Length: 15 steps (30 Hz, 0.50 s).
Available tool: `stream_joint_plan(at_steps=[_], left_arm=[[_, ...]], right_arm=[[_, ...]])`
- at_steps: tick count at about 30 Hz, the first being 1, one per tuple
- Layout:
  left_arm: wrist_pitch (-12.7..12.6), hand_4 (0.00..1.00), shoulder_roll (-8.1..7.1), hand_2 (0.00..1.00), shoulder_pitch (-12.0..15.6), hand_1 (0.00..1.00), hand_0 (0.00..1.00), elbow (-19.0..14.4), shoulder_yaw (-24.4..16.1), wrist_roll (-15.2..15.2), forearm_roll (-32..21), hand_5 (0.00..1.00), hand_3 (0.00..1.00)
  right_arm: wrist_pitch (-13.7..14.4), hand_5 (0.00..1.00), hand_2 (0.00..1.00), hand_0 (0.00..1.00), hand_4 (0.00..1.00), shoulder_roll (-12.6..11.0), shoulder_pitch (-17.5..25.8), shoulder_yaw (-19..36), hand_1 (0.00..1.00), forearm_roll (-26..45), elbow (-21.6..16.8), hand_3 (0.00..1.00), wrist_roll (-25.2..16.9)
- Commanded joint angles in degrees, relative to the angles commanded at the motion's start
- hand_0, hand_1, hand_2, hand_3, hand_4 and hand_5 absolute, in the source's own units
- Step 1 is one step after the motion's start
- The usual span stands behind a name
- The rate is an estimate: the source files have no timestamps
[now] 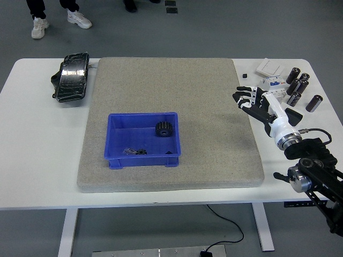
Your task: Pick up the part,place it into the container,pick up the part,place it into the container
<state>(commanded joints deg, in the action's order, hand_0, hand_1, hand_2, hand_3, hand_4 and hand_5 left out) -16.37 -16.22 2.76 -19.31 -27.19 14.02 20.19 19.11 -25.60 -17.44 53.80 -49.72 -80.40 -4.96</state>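
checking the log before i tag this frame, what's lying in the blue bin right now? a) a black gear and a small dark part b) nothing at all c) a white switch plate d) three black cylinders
a: the blue bin holds a black gear near its back right corner and a small dark part by its front wall, while the right hand is open over the mat's right edge and holds nothing.

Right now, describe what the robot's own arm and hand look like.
Only the right arm shows. The robot hand has five black fingers with white patches on the knuckles and back. A white forearm shell runs to a silver metal ring at the wrist. Behind that, the arm is black with round joints, and a thin black cable loops beside it.
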Motion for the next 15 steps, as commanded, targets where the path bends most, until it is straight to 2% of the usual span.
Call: stream_joint_plan(at_steps=[15], left_arm=[[0.2, 0.605, 0.04, 0.636, -0.1, 0.674, 0.682, 0.1, 0.2, -0.1, -0.2, 0.479, 0.591]], right_arm=[[-2.2, 0.359, 0.694, 0.649, 0.727, 0.1, 0.5, 0.8, 0.678, 7.1, -1.4, 0.67, -1.4]])
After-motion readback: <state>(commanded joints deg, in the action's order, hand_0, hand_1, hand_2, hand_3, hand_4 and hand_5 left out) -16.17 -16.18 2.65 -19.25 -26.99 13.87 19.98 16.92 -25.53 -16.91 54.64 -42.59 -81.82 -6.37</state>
